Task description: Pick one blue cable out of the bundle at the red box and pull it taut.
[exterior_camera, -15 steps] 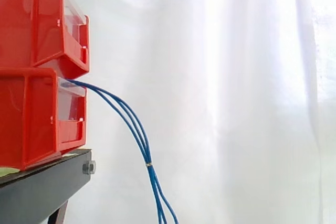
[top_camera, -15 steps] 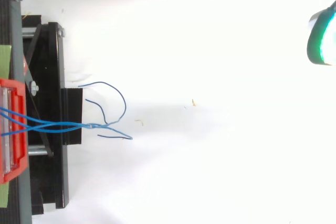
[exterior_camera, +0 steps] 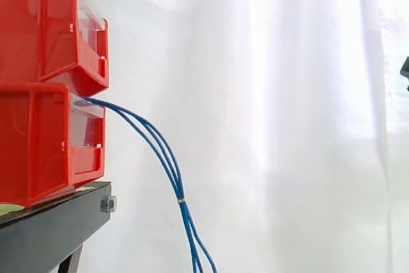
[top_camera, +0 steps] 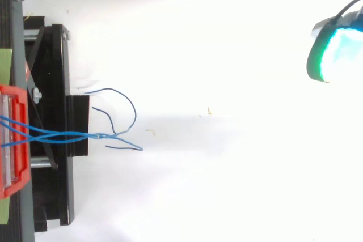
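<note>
Thin blue cables (exterior_camera: 167, 158), seemingly light and limp, droop from the lower red plastic box (exterior_camera: 45, 145), likely best pinched singly above their tie (exterior_camera: 181, 201); the pose of the robot hand (top_camera: 332, 55) cannot be told.

This is a lab test cell, not a lived-in room. A plain white curtain (exterior_camera: 275, 119) closes off the background. Red plastic storage bins (exterior_camera: 45, 145) sit stacked on a black metal stand (exterior_camera: 51, 229) with a bolt (exterior_camera: 107, 204) at its edge. Blue cables (exterior_camera: 163, 155), tied together partway down, hang from the lower bin above a bare white floor (top_camera: 227, 191).
</note>
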Controlling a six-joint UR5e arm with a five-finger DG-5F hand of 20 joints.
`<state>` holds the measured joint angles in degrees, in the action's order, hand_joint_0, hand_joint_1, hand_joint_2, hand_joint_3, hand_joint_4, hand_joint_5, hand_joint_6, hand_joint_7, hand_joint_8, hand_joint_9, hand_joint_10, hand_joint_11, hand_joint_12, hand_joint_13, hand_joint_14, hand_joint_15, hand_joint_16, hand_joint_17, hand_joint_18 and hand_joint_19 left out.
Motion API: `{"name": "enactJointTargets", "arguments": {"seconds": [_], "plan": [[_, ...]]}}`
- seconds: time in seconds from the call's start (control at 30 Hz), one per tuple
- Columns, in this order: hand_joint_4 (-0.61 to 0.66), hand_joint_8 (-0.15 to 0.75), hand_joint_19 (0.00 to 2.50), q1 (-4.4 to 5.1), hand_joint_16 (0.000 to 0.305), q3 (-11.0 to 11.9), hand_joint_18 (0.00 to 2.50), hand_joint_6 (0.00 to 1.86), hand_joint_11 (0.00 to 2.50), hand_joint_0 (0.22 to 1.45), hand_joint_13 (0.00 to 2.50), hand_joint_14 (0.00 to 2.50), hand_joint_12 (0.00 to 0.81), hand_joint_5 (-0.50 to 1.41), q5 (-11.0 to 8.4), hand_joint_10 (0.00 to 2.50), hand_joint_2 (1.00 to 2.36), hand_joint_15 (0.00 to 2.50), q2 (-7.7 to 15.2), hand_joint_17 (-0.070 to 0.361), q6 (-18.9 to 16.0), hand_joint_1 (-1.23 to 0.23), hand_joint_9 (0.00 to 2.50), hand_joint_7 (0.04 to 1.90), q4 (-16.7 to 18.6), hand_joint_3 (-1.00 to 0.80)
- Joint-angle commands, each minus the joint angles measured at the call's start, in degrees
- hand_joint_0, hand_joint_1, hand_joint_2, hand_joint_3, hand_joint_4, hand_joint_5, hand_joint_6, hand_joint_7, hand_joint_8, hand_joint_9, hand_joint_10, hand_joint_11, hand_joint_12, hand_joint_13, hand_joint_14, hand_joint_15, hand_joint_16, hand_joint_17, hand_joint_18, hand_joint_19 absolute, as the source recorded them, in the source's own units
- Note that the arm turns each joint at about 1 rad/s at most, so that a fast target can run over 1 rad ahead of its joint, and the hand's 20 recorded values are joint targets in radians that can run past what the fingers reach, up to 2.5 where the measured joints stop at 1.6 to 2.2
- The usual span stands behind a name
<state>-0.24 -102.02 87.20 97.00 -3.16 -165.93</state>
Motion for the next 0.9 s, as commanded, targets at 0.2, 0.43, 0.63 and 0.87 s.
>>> {"name": "enactJointTargets", "arguments": {"seconds": [0.2,0.43,0.63,0.87], "plan": [[0.33,0.331,0.15,0.5,0.058,0.0,0.15,0.5,0.08,0.49,0.15,0.0,0.389,-0.2,-2.83,0.0,1.0,0.09,4.9,0.131,2.7,-0.69,0.36,0.7,3.2,-0.5],[0.16,0.292,0.15,0.59,0.056,0.0,0.06,0.5,0.11,0.51,0.06,0.0,0.374,-0.21,-11.35,0.0,1.0,0.1,10.8,0.126,3.0,-0.88,0.3,0.7,10.6,-0.5],[0.11,0.274,0.15,0.85,0.055,0.0,0.06,0.5,0.08,0.51,0.06,0.0,0.37,-0.2,-17.5,0.0,1.0,0.1,14.2,0.125,5.4,-0.92,0.26,0.7,16.4,-0.5],[0.16,0.295,0.16,1.55,0.059,0.1,0.07,0.5,0.1,0.47,0.07,0.0,0.385,-0.2,-17.94,0.0,1.0,0.11,15.8,0.132,10.6,-0.88,0.26,0.71,23.2,-0.5]]}}
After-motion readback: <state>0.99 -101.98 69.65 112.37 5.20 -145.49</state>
